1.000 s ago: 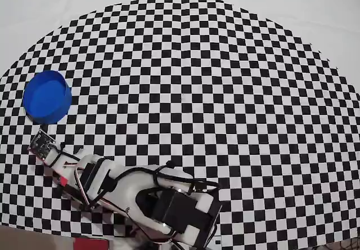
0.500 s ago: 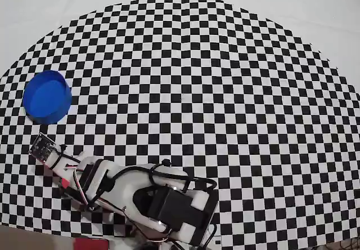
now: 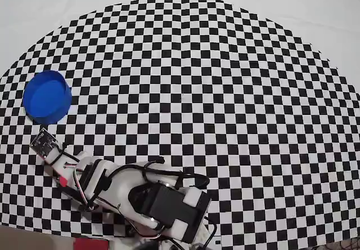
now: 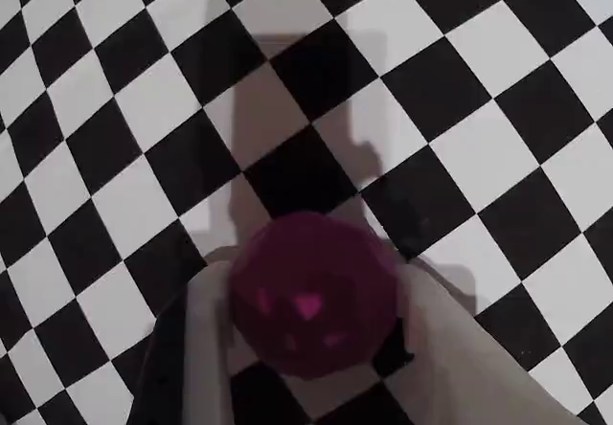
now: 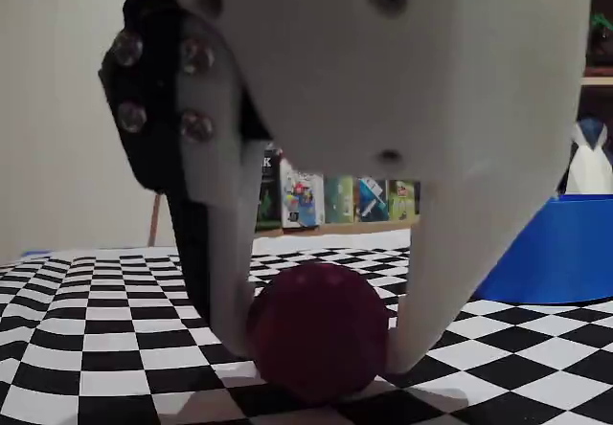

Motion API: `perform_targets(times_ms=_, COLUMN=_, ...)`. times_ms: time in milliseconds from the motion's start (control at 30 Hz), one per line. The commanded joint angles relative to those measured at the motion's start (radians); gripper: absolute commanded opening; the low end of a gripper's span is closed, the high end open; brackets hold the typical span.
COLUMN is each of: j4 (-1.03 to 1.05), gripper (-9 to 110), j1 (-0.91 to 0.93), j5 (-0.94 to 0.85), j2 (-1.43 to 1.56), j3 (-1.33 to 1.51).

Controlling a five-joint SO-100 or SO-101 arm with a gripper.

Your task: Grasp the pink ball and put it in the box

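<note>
Your gripper point(image 5: 321, 353) has both fingers pinched on the pink ball point(image 5: 319, 331), ball sitting on the checker mat point(image 3: 225, 92). Overhead view: box point(image 3: 47, 97) sits at 12 o'clock from the arm tip, near.

Round bright-blue plastic box point(image 3: 47, 97) is the only obstacle on the checkered mat point(image 3: 225, 92); the mat right of it lies open.
</note>
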Motion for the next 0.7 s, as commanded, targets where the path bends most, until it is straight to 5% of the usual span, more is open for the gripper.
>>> perform_targets(times_ms=0, j4=-0.020, gripper=6, j1=-0.006, j5=0.012, j2=-0.008, j3=-0.023)
perform_targets(times_ms=667, j4=-0.077, gripper=6, j1=0.000, j5=0.012, j2=0.061, j3=-0.034)
